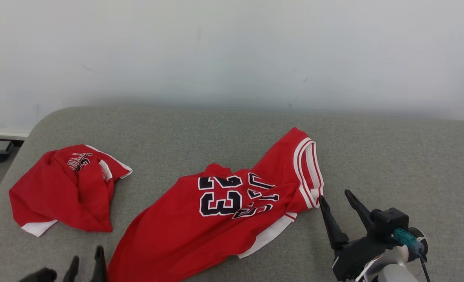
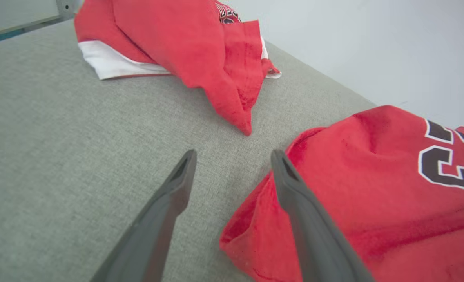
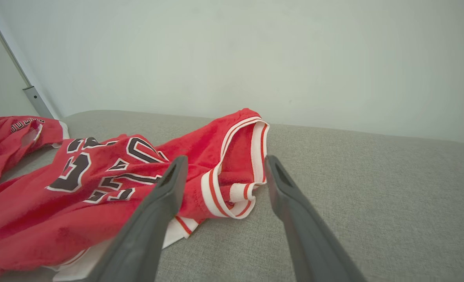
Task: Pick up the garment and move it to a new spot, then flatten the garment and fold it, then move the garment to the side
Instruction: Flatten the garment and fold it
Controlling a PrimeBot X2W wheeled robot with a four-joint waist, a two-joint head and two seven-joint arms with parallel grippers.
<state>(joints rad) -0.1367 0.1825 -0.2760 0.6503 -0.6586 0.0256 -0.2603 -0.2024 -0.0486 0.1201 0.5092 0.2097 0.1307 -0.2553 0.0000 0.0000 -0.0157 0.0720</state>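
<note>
Garments counted: two, both red with white trim.

Item one, the jersey (image 1: 200, 227), bears the dark number 23 outlined in white. It lies crumpled and partly spread on the grey upholstered surface (image 1: 392, 156), in the middle of its width. It runs on a slant from the near edge at the lower left up toward the centre right. Its striped white-and-red band (image 1: 308, 172) forms the end farthest to the right. The fabric is wrinkled and not folded.

Item two, the second red garment (image 1: 63, 188), sits bunched in a heap near the surface's left edge. It is apart from the jersey, with bare upholstery between them.

Grippers counted: two.

The left gripper (image 1: 87, 253) is at the near edge beside the jersey's lower left end. In the left wrist view its two fingers (image 2: 294, 203) stand apart with nothing between them. One finger overlaps the jersey's hem there; contact cannot be confirmed.

The right gripper (image 1: 334, 195) is near the jersey's striped band, toward the right of the surface. Its jaws are spread wide and hold nothing. In the right wrist view the band lies between and beyond the fingertips.

A plain pale wall (image 1: 232, 51) stands behind the far edge.
</note>
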